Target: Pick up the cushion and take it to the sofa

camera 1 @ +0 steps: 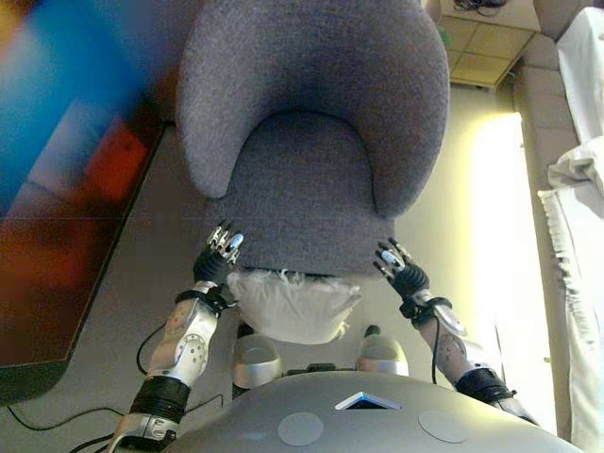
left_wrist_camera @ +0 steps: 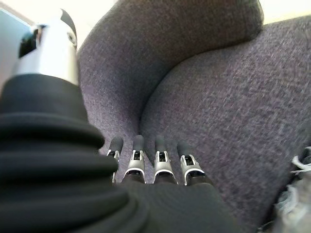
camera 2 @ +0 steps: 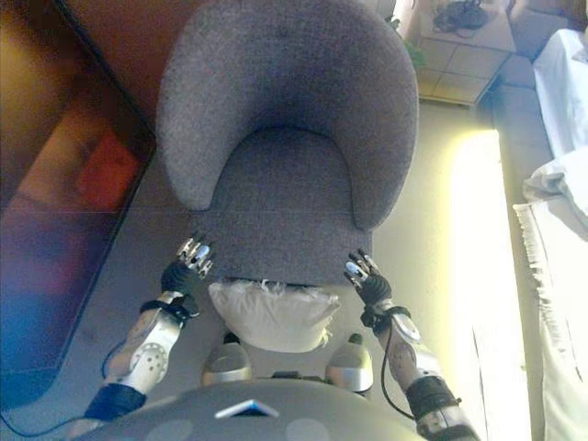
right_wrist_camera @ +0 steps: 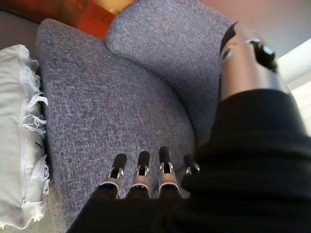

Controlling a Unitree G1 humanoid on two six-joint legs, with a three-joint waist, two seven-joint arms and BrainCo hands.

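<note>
A white cushion (camera 1: 294,304) with a fringed edge lies below the front edge of a grey armchair (camera 1: 311,123), between my two hands. It also shows in the right wrist view (right_wrist_camera: 17,141). My left hand (camera 1: 215,260) is open, fingers straight, at the seat's front left corner, just left of the cushion. My right hand (camera 1: 404,272) is open at the seat's front right corner, a little apart from the cushion. Neither hand holds anything. The wrist views show each hand's fingers (left_wrist_camera: 155,165) (right_wrist_camera: 141,174) straight over the grey seat.
The armchair's curved back and arms close off the space ahead. A grey sofa edge with white cloth (camera 1: 578,179) runs along the right. A small tiled table (camera 1: 483,38) stands at the far right. A dark reddish panel (camera 1: 57,217) lies on the left.
</note>
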